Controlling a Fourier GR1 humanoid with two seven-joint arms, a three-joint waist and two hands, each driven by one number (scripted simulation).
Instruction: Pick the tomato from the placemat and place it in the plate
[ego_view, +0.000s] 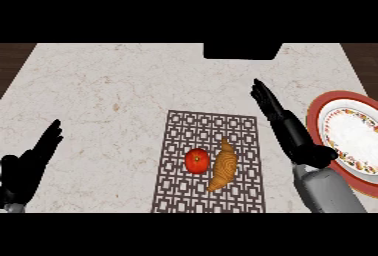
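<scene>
A red tomato (196, 161) lies on the brown patterned placemat (193, 130), just left of a golden croissant (224, 165). A white plate with a red rim (319, 111) sits at the right edge of the counter. My right hand (290, 131) stretches up between the placemat and the plate, fingers straight, open and holding nothing, to the right of the tomato. At the lower left, well away from the placemat, my left hand (28, 164) rests open with its fingers up.
A dark box-like object (241, 51) stands at the counter's far edge, above the placemat. Dark wood floor shows past the counter's left corner (13, 55). Pale marble counter (103, 100) spreads left of the placemat.
</scene>
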